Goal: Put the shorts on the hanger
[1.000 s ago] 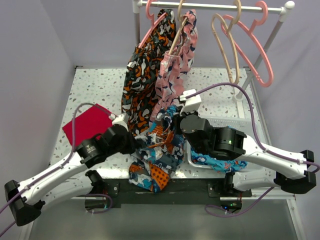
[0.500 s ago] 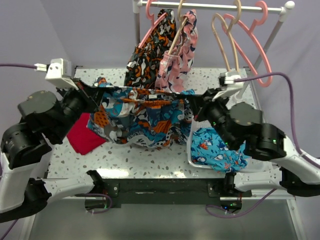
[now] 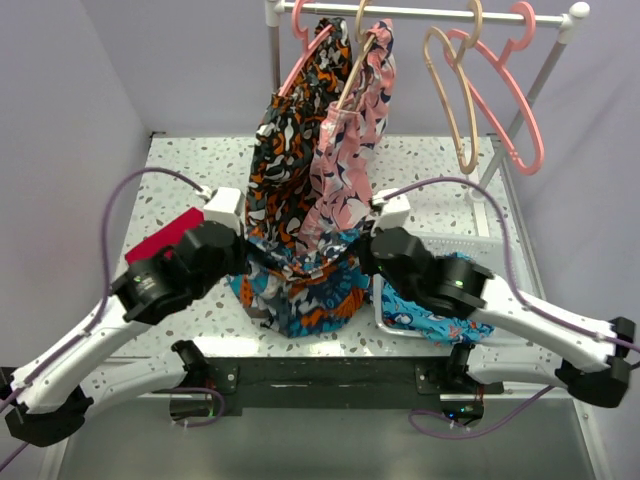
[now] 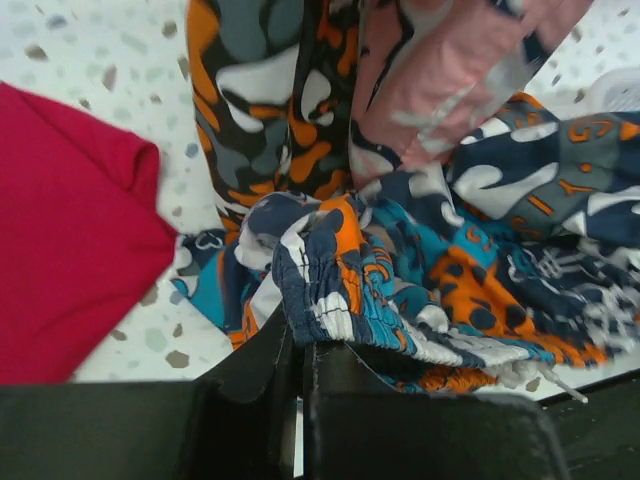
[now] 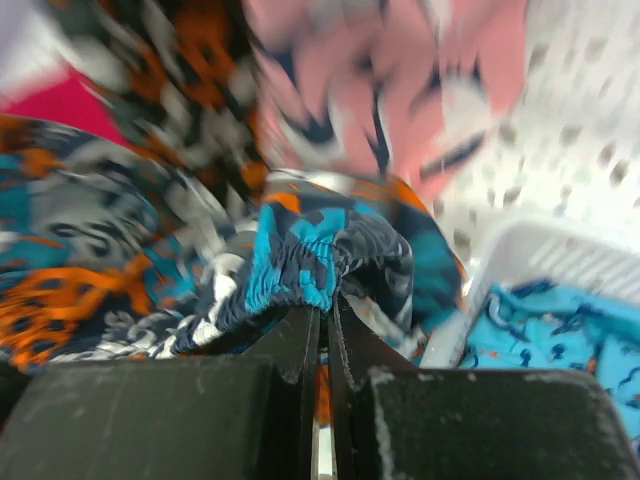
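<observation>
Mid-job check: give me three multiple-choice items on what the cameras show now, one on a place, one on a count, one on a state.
1. Where is the red cloth? A on the table, left of the blue-orange shorts; B on the floor; C hanging at the back.
2. How many garments hang from the rail? A one; B two; C four.
3. What holds the blue-orange shorts? A both arms' fingers; B one arm's fingers only; C nothing.
1 A: it lies flat there in the left wrist view. 2 B: black-orange-white shorts and pink shorts. 3 A: left fingers and right fingers are each shut on the waistband.
</observation>
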{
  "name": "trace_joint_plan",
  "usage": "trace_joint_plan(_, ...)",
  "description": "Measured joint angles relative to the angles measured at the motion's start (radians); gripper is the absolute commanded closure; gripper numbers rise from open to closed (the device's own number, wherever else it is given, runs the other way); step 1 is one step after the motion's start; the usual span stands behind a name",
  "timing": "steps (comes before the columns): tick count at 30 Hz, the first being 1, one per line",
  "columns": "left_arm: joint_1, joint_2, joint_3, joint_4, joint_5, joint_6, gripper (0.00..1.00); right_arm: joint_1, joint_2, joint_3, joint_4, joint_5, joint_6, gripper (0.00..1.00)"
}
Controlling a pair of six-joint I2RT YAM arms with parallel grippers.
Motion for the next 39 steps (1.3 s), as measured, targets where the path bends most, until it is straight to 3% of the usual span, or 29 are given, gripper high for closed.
trace_joint_plan(4, 0.031, -0.021, -0.233, 0.082, 0.056, -0.046, 1.0, -0.138, 0.086, -0.17, 0.002, -0.154, 0.047, 1.0)
trace_joint_plan(7, 0.095, -0.018, -0.355, 0.165, 0.128, -0.068, 1.0, -0.146, 0.111, -0.174, 0.015, -0.204, 0.06, 1.0)
trace_joint_plan(9, 0.135, -0.013, -0.409, 0.207, 0.17, -0.073, 1.0, -0.145, 0.116, -0.17, 0.03, -0.233, 0.061, 0.94)
trace_joint_plan(13, 0.164, 0.02, -0.451, 0.27, 0.237, -0.074, 1.0, -0.145, 0.14, -0.133, 0.027, -0.291, 0.046, 0.67)
trace_joint_plan(14, 0.164, 0.03, -0.451, 0.285, 0.252, -0.074, 1.0, -0.145, 0.145, -0.113, 0.024, -0.309, 0.034, 0.55)
trace_joint_plan(17, 0.164, 0.054, -0.45, 0.32, 0.279, -0.071, 0.99, -0.145, 0.14, -0.04, 0.002, -0.356, -0.01, 0.4)
trace_joint_plan(23, 0.177, 0.098, -0.41, 0.337, 0.301, -0.071, 0.99, -0.144, 0.01, 0.134, -0.021, -0.37, -0.11, 0.35)
trace_joint_plan(27, 0.178, 0.122, -0.401, 0.35, 0.317, -0.071, 0.99, -0.144, -0.024, 0.323, -0.035, -0.268, -0.183, 0.36)
trace_joint_plan(30, 0.179, 0.127, -0.401, 0.35, 0.328, -0.071, 0.99, -0.148, 0.026, 0.502, -0.035, -0.168, -0.259, 0.36)
trace_joint_plan(34, 0.179, 0.127, -0.396, 0.349, 0.328, -0.07, 0.99, -0.243, 0.169, 0.769, -0.068, -0.109, -0.34, 0.39)
trace_joint_plan(39, 0.179, 0.126, -0.365, 0.345, 0.328, -0.066, 0.98, -0.432, 0.306, 0.875, -0.12, -0.105, -0.365, 0.39)
